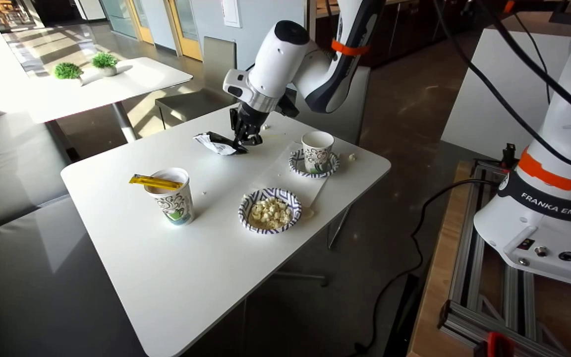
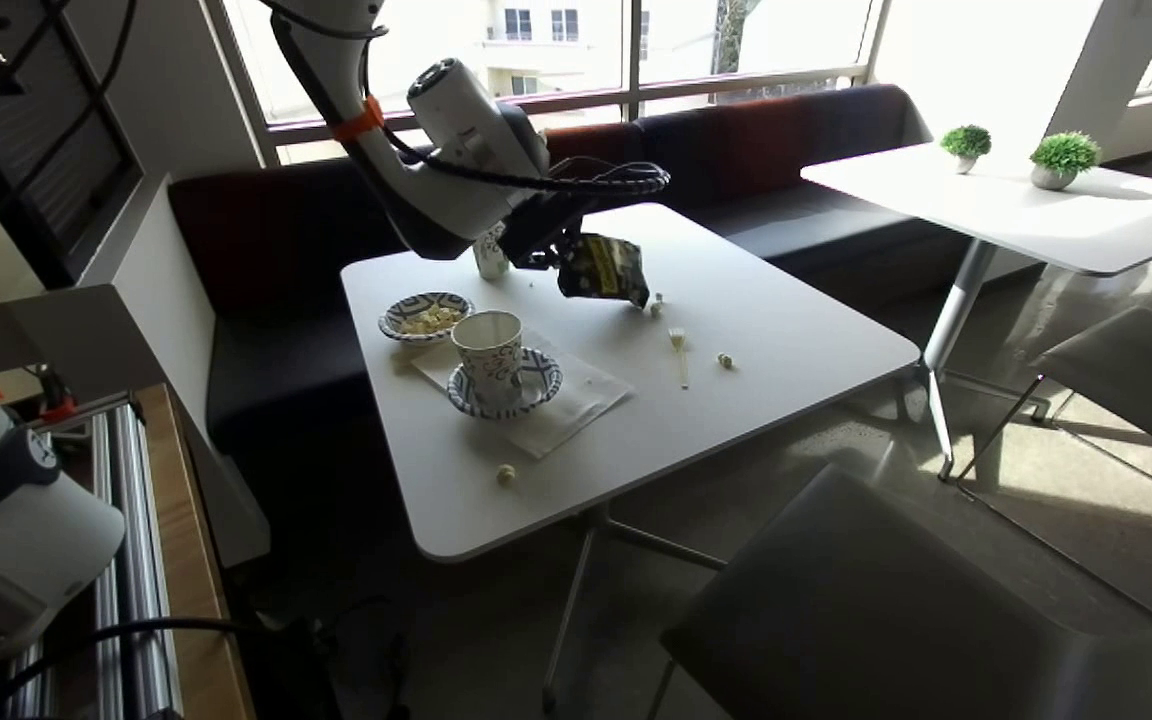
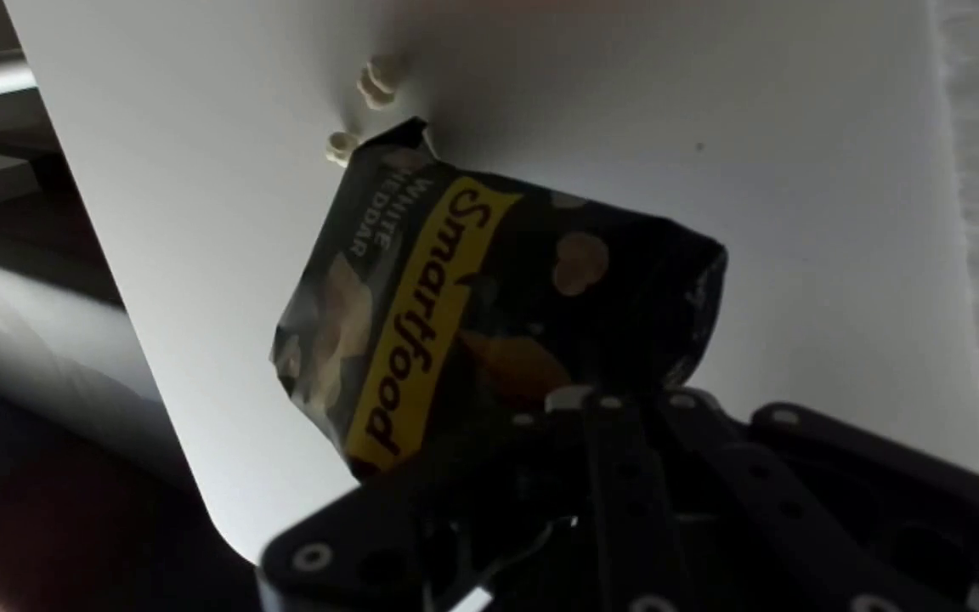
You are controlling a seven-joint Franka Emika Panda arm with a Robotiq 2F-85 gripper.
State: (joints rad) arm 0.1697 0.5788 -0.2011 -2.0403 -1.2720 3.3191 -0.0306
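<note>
Black snack bag (image 3: 489, 285), pinched in the gripper (image 3: 641, 404), is over the middle of the table (image 1: 166, 277), well inside its edges; its height is hard to judge. A firm, steady pinch should prevent slipping.

Room btwn bag (image 1: 218, 145) & yellow-packet cup (image 1: 174, 206); popcorn bowl (image 1: 292, 203) + cup-in-bowl (image 1: 316, 151) in way twd robot base (image 1: 533, 233).

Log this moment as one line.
Pincer: shut on Smartfood White Cheddar bag | popcorn pieces: on table, near bag | fork: on table | paper cup: upright in patterned bowl | second bowl: holds popcorn
</note>
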